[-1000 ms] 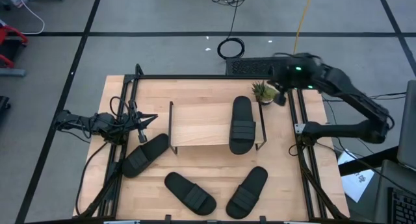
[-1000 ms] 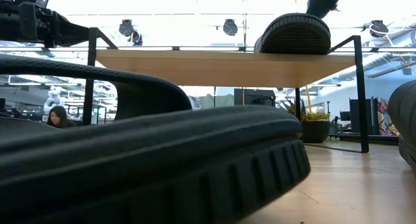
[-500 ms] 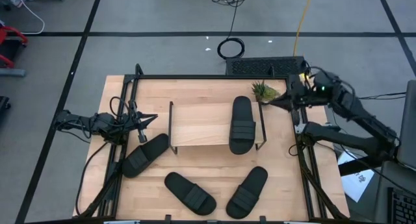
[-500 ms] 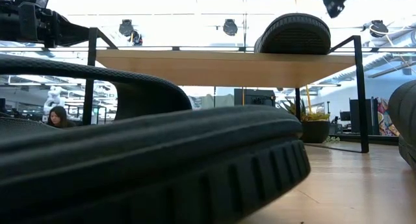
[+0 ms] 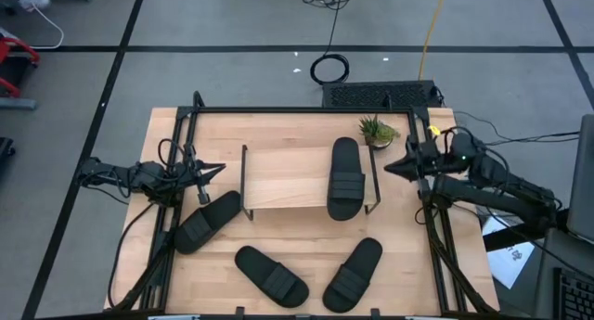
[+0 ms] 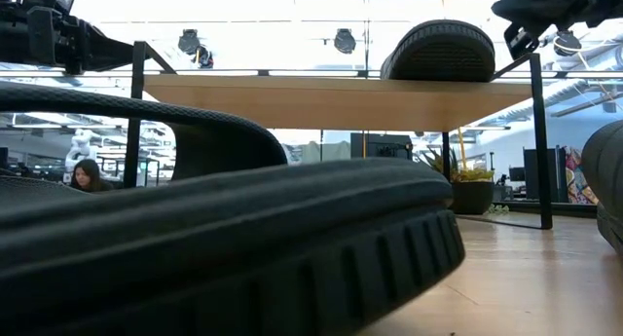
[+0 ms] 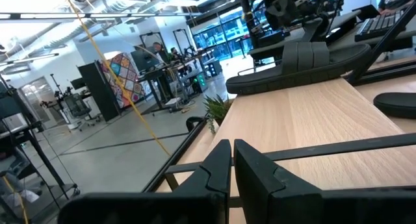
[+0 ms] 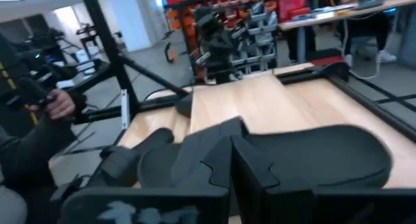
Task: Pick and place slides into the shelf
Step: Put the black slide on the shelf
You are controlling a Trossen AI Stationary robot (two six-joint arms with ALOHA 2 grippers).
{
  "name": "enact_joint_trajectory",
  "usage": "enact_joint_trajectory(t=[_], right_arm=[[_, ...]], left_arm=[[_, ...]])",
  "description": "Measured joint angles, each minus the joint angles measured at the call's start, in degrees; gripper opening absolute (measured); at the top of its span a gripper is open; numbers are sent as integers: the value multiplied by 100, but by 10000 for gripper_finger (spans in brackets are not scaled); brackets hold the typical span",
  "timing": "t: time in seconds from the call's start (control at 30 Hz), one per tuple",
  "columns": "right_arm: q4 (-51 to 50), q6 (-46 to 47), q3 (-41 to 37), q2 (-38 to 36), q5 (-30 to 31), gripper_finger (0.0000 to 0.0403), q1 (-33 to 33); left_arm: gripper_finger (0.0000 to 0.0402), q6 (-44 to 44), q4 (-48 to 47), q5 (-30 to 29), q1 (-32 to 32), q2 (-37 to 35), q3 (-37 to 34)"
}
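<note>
One black slide [image 5: 345,178] lies on the right end of the shelf's wood top [image 5: 283,176], sole down; it also shows in the low view [image 6: 440,52] and the right wrist view [image 8: 312,159]. Three more slides lie sole down on the table: one by the shelf's left leg [image 5: 206,221], two near the front edge [image 5: 270,275] [image 5: 354,274]. My right gripper [image 5: 388,168] is shut and empty, just right of the shelf's right end. My left gripper [image 5: 213,170] is shut and empty, left of the shelf.
A small potted plant [image 5: 376,130] stands on the table behind the shelf's right end. The black frame rails [image 5: 432,218] run along the table's sides. A person's hand [image 8: 58,104] shows in the room beyond the table.
My right gripper has drawn back from beside the plant toward the table's near edge and come down a little, staying shut and empty. The slide on the shelf has stayed where it was.
</note>
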Motion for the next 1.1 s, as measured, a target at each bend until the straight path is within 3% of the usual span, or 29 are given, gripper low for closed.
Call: enact_joint_trajectory(t=[0.17,0.33,0.47,0.6,0.77,0.93,1.1], right_arm=[[671,15,-425,-57,-41,0,549],[2076,-432,-1168,-41,-52,0,998],[2898,-821,-1619,-41,-49,0,1135],[2888,-997,-1737,-41,-47,0,1139],[2898,-1004,-1793,-41,-152,0,1139],[2892,-1011,-1921,-41,-201,0,1139],[2895,-1055,-1961,-41,-203,0,1139]], left_arm=[[26,74,-9,0,2,2,0],[26,327,97,-4,0,2,-1],[26,-90,269,130,2,2,41],[26,-300,249,57,-3,0,183],[26,-965,-474,30,-85,0,463],[26,-1772,-1038,456,-196,20,813],[26,-1965,-1168,619,-276,501,1608]])
